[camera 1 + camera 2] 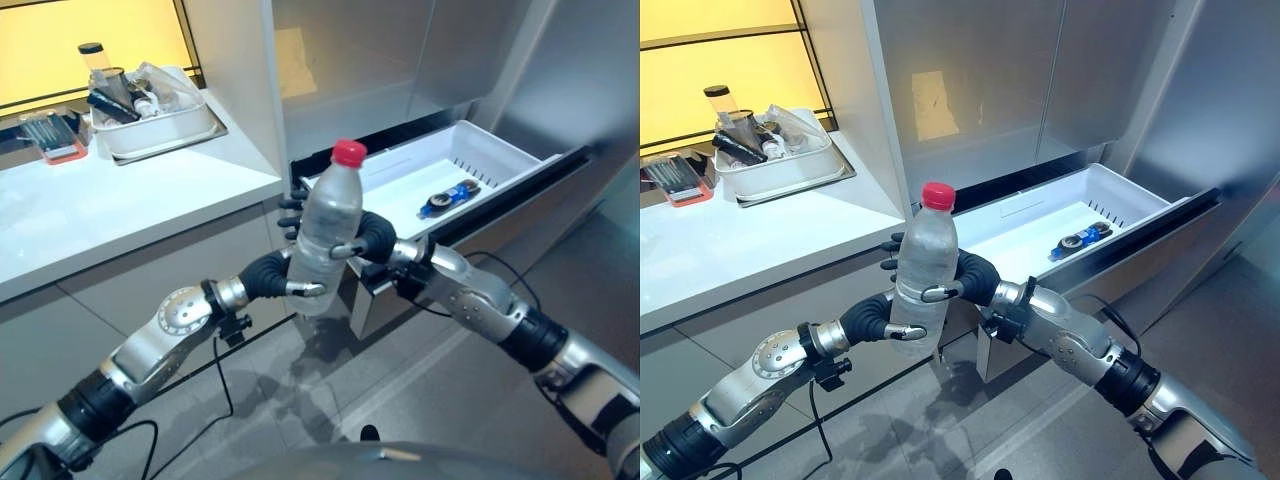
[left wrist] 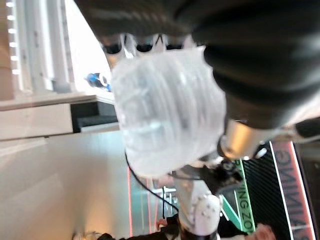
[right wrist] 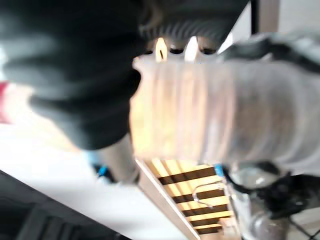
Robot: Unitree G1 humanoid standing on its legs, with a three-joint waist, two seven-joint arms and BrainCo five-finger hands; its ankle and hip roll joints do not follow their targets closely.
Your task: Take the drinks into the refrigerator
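I held the clear ribbed plastic bottle with the red cap [image 1: 923,268] upright, both my left hand [image 1: 902,322] and right hand [image 1: 958,282] curled around it, just before the open white refrigerator drawer [image 1: 1120,203]. Risk noted: releasing either hand carelessly could tip it; lowering short could strike the drawer's front.

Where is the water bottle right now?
The water bottle is upright mid-scene, clasped between the left hand and right hand, before the open drawer.
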